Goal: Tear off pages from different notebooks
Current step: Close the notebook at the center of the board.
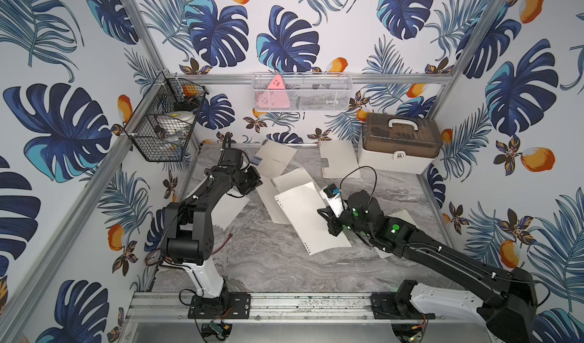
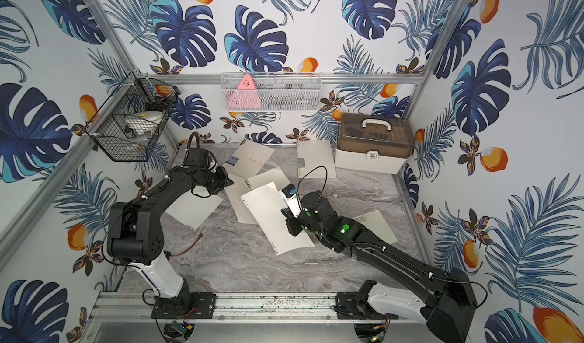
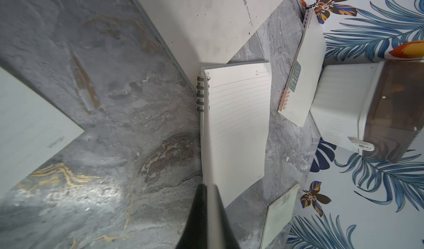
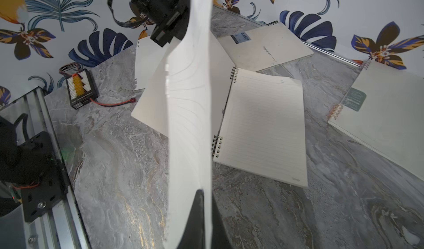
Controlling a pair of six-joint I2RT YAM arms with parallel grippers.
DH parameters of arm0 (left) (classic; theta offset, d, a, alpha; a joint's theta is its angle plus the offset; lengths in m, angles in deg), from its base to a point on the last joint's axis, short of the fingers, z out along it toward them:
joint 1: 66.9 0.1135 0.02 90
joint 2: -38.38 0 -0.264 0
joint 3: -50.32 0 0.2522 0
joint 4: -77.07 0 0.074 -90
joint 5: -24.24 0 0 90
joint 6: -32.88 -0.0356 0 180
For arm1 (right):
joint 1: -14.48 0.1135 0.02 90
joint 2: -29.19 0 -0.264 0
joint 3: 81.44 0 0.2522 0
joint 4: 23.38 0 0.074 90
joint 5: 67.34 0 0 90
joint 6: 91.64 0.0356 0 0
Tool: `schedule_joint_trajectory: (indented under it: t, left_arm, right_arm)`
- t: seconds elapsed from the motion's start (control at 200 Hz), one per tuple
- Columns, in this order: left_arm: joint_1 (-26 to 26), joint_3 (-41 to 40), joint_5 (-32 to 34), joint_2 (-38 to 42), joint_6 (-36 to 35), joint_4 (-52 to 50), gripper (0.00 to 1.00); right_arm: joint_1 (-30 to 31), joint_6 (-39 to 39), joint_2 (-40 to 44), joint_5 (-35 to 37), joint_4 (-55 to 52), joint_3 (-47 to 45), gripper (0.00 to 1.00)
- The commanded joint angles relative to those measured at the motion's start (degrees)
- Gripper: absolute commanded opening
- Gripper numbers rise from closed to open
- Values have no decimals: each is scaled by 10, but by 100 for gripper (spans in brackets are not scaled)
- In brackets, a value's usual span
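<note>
Page [image 1: 303,221] clamped in right gripper [image 1: 326,215], arm stretched to centre frame; in left wrist view we see left gripper [image 3: 207,187] pinching a sheet of open notebook [image 3: 238,126].

White box [image 1: 379,162] with brown lid [image 1: 410,142] stands back right on marble table [image 1: 268,262]; pink triangle [image 1: 275,83] in white mesh basket [image 1: 331,102]; black wire basket [image 1: 151,148] left; red wire [image 1: 225,242] below

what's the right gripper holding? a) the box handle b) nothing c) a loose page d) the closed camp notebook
c: the right gripper is shut on a page whose punched edge hangs free.
</note>
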Motion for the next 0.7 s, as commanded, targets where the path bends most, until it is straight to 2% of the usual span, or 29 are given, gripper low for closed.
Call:
schedule_joint_trajectory:
  t: [0.0,0.185,0.39,0.435,0.46,0.5,0.58,0.62,0.641,0.696]
  left_arm:
    - [2,35,77,1,-58,-98,0]
    - [-10,123,155,-22,-74,-179,0]
    - [-98,206,194,-81,-51,-206,6]
    - [-117,221,200,-98,-45,-212,15]
    - [-128,231,200,-108,-42,-215,24]
    - [-140,243,198,-123,-35,-214,44]
    - [-158,254,181,-145,-19,-196,67]
    - [-163,255,166,-152,-9,-177,89]
    - [-165,256,160,-154,-3,-170,97]
    - [-172,258,144,-161,10,-141,99]
  right_arm:
    - [-30,41,-4,-2,7,9,0]
    - [-80,55,-13,-31,23,12,0]
    - [-109,68,-22,-65,29,5,0]
    - [-113,68,-17,-72,30,2,0]
    - [-116,69,-14,-73,30,0,0]
    - [-118,70,-9,-76,29,-1,0]
    - [-123,69,3,-75,20,-2,0]
    - [-124,69,12,-73,15,-2,0]
    - [-125,69,16,-72,13,-2,0]
    - [-127,71,30,-66,9,-4,0]
